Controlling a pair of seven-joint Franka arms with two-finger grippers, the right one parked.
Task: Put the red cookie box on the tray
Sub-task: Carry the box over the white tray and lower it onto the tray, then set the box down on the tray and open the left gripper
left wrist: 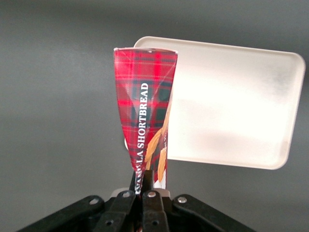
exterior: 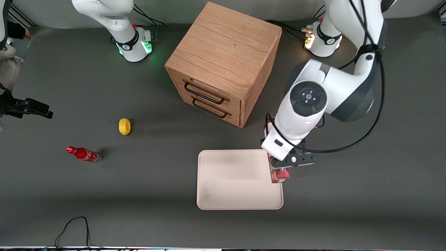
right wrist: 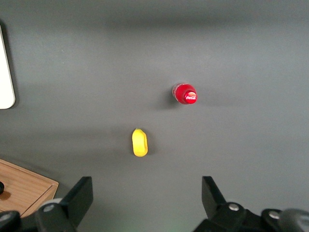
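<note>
We see the gripper (left wrist: 143,186), jaws pinching the middle of the red cookie box (left wrist: 145,111), holding it roughly level above the tray's (exterior: 223,198) edge, ready for lowering.

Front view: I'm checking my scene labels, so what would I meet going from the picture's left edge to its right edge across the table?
Cola bottle → lemon → wooden drawer cabinet → tray → red cookie box, held by the gripper at the tray's edge.
</note>
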